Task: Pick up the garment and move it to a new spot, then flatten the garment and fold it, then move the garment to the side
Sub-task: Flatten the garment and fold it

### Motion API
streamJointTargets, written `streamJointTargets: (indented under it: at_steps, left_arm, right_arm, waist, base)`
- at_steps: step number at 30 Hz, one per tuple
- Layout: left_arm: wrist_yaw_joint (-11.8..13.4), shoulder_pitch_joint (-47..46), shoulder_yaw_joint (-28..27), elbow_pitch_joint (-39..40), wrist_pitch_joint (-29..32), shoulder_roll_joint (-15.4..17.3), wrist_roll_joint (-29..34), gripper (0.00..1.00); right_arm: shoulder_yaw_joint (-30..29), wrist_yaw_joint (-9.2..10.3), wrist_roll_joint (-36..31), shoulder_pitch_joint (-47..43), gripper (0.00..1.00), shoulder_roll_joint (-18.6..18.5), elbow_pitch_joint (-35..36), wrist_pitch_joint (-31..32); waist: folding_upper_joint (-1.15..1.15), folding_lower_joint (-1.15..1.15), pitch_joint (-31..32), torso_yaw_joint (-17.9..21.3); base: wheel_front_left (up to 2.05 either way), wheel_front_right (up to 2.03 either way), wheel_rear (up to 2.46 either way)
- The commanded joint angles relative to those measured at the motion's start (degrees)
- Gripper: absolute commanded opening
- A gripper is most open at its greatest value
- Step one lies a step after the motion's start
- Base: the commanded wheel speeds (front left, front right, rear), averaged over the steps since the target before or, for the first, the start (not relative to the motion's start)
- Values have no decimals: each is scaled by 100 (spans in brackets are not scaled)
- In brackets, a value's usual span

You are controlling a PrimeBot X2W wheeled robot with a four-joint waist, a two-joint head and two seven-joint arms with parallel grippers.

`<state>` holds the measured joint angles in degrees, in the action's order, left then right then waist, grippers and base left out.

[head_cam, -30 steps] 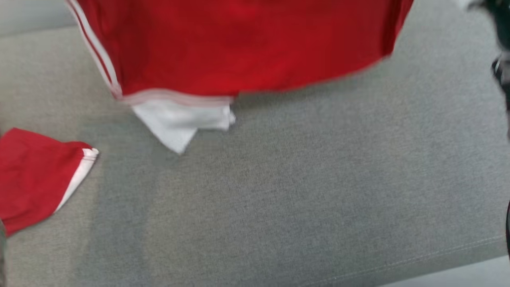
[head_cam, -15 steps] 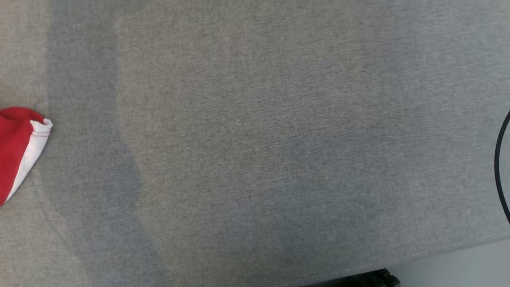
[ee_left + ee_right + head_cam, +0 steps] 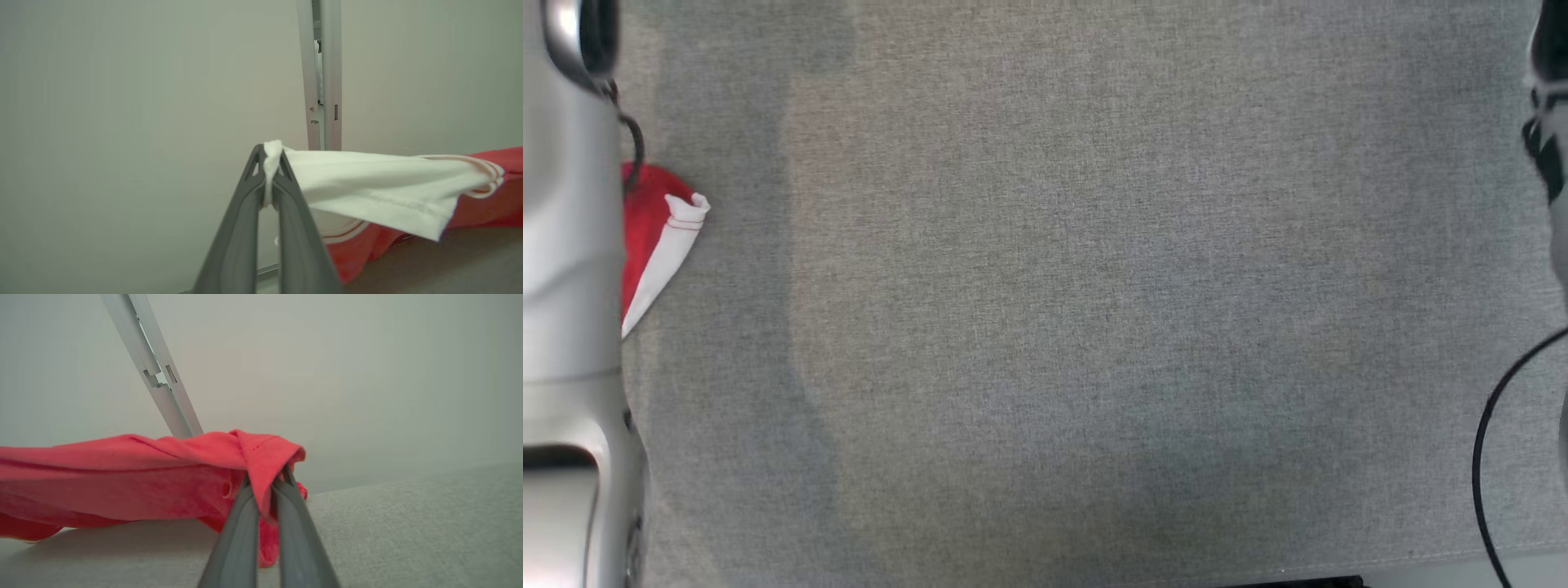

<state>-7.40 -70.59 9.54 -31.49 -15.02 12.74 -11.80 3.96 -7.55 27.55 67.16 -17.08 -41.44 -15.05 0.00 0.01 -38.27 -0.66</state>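
Soft, even, diffuse light. Faint broad shadow bands on left of tabletop (image 3: 1094,286). Pale forearm (image 3: 564,286) at left edge defocused. Wrist views hazy.

The garment (image 3: 658,237) is soft knit cloth, red with white trim, matt, its hems stitched. The desk (image 3: 1094,286) wears grey woven fabric, matt and slightly rough. The fingers (image 3: 241,228) of the left end effector (image 3: 269,163) look like smooth, matt dark plastic. At nine o'clock in the head view a forearm (image 3: 564,286) shell is pale, glossy and smooth; at four o'clock a cable (image 3: 1486,441) is black and sleek. The post (image 3: 327,81) looks like satin metal.
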Motion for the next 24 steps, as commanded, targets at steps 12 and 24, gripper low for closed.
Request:
streamJointTargets:
  at_steps: [12, 24]
  left_arm:
    - [-1, 2448, 593, 734, -21, 653, 90, 0]
    - [1, 3491, 1841, 636, -21, 979, -119, 0]
  right_arm:
    - [2003, 11, 1538, -1548, 0, -446, 89, 229]
    - [3512, 11, 2382, -2051, 0, -1555, -241, 1205]
  waist:
    - [0, -1, 1401, -28]
    - [0, -1, 2293, -133]
  base:
    - [0, 0, 0]
    - [0, 0, 0]
